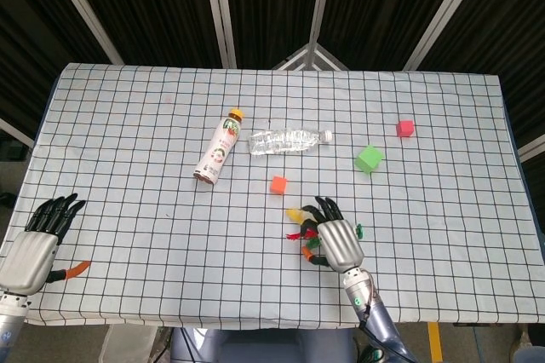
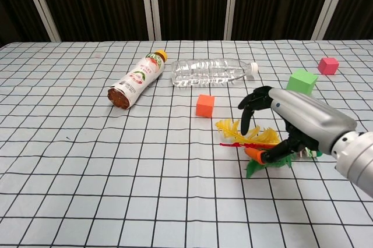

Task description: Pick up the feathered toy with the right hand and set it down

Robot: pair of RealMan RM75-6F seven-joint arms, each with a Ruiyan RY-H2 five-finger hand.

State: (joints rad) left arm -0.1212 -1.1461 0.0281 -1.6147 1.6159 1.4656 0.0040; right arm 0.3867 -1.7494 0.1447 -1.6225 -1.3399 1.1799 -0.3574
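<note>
The feathered toy, lower centre-right on the surface, lies under the right robot hand, whose fingers arch apart, not yet clamped; closing comes next.

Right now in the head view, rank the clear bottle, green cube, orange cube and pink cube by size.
1. clear bottle
2. green cube
3. orange cube and pink cube: look alike, no ranking.

right hand curled, left hand spread
</note>
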